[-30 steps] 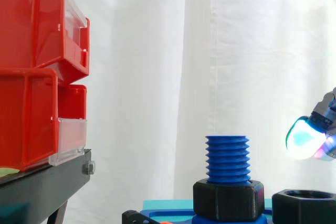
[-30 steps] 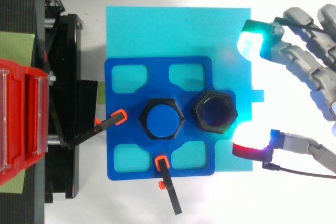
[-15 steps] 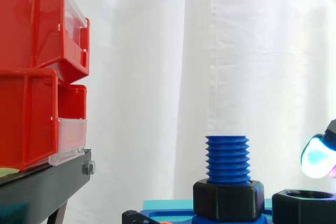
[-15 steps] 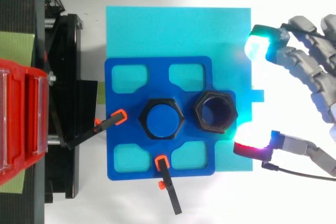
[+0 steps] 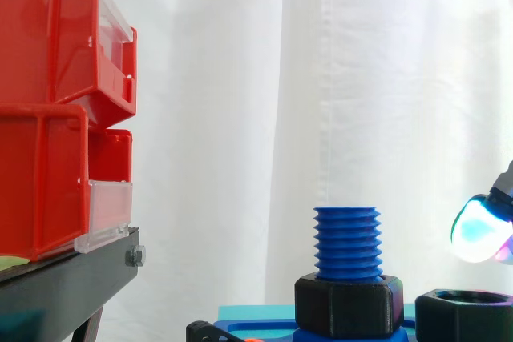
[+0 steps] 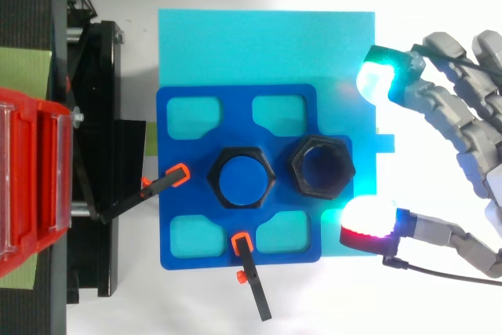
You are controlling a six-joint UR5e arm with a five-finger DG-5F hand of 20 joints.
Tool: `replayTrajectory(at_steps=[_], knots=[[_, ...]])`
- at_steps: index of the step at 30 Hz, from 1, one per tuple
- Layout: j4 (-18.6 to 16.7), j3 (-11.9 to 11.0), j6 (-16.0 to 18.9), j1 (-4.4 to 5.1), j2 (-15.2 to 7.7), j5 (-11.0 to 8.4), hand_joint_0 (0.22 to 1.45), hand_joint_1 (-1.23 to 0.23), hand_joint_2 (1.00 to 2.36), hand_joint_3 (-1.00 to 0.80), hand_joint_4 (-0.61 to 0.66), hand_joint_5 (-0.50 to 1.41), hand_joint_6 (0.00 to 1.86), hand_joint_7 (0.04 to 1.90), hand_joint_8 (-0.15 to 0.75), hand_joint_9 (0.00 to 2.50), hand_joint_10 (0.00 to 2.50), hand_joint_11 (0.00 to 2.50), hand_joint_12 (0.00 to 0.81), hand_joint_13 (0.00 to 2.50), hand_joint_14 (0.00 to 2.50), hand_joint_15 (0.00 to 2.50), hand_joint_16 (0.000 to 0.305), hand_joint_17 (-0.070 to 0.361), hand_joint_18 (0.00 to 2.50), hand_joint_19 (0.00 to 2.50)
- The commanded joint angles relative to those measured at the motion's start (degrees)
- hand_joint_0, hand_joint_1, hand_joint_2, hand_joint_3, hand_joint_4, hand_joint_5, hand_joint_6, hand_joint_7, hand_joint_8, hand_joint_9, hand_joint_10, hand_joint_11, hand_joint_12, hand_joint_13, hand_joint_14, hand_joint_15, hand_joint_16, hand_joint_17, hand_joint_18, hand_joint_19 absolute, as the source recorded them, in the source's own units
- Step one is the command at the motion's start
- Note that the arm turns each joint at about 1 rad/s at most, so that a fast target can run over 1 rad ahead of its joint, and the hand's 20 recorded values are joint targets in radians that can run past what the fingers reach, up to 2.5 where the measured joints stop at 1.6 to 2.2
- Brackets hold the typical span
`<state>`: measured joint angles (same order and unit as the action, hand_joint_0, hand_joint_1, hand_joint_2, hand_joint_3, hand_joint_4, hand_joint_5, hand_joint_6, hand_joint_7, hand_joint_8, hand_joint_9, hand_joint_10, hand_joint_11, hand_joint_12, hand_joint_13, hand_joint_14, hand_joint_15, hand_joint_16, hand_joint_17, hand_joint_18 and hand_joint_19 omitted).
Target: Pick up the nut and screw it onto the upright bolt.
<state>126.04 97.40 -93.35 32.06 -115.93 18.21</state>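
From above, I saw the hand point(image 6: 463, 119) reaching in from the right with its fingers spread wide and nothing held in them. One glowing fingertip point(image 6: 375, 80) hung over the pale blue sheet point(image 6: 267, 45), up and to the right of the nut point(image 6: 321, 167). Another fingertip point(image 6: 367, 217) sat near the nut's lower right corner, and neither one touched it. The nut lay flat on the dark blue plate point(image 6: 180, 107), just beside the bolt point(image 6: 241, 177) on its right. The overhead camera also gave me the two orange-tipped clamps point(image 6: 176, 174) along the plate's left and lower edges.

The side camera gave me height. One lit pad point(image 5: 479, 228) floated clear above the nut's top rim. The bolt stood upright with its thread bare above a black hexagonal collar point(image 5: 347, 303) round its base. To the left, red bins point(image 5: 48, 118) were stacked on the black stand point(image 5: 64, 286).
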Motion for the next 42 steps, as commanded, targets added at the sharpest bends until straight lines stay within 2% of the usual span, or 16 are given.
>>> replayTrajectory(at_steps=[1, 8, 14, 23, 28, 31, 34, 36, 42], knots=[[-0.3, 0.0, -0.5, 0.02, 0.0, 0.33, 0.37, -0.62, 1.00, -0.50, 0.33, -0.22, 0.50, 0.84, 0.346, 0.41, 0.00, 0.00, 0.443, 0.29, 0.00, 0.00, 0.058, 0.131, 0.13, 0.00], [-0.4, 0.0, -1.2, -0.07, 0.0, 0.95, 0.33, -0.63, 1.00, -0.50, 0.33, -0.23, 0.50, 0.84, 0.352, 0.37, 0.00, 0.00, 0.464, 0.27, 0.00, 0.00, 0.063, 0.143, 0.12, 0.00], [-2.5, 0.0, -2.2, 0.02, 0.0, 0.86, 0.33, -0.64, 1.00, -0.50, 0.33, -0.23, 0.50, 0.84, 0.352, 0.36, 0.00, 0.00, 0.470, 0.26, 0.00, 0.00, 0.065, 0.146, 0.12, 0.00], [-3.1, -1.0, -3.1, 0.11, -1.2, 0.95, 0.34, -0.64, 1.00, -0.50, 0.33, -0.23, 0.50, 0.84, 0.350, 0.36, 0.00, 0.00, 0.467, 0.25, 0.00, 0.00, 0.065, 0.146, 0.11, 0.00], [-2.6, -1.0, -3.0, 0.11, -1.2, 1.03, 0.34, -0.63, 1.00, -0.50, 0.33, -0.23, 0.50, 0.84, 0.350, 0.36, 0.00, 0.00, 0.466, 0.26, 0.00, 0.00, 0.064, 0.145, 0.12, 0.00], [-2.8, -1.0, -2.5, 0.19, -2.7, 1.12, 0.34, -0.62, 1.00, -0.50, 0.33, -0.23, 0.50, 0.84, 0.349, 0.37, 0.00, 0.00, 0.464, 0.26, 0.00, 0.00, 0.064, 0.144, 0.12, 0.00], [-3.1, -1.2, -0.3, 0.11, -2.8, 1.39, 0.34, -0.62, 1.00, -0.50, 0.33, -0.23, 0.50, 0.84, 0.349, 0.37, 0.00, 0.00, 0.464, 0.26, 0.00, 0.00, 0.064, 0.143, 0.12, 0.00], [-2.1, -1.5, -0.1, -0.42, -2.9, 1.56, 0.34, -0.62, 1.00, -0.50, 0.33, -0.23, 0.50, 0.83, 0.351, 0.37, 0.00, 0.00, 0.464, 0.27, 0.00, 0.00, 0.064, 0.143, 0.13, 0.00], [0.7, -2.2, 0.4, -0.95, -2.9, 3.23, 0.35, -0.61, 1.00, -0.50, 0.33, -0.23, 0.50, 0.84, 0.347, 0.37, 0.00, 0.00, 0.460, 0.27, 0.00, 0.00, 0.063, 0.142, 0.13, 0.00]])
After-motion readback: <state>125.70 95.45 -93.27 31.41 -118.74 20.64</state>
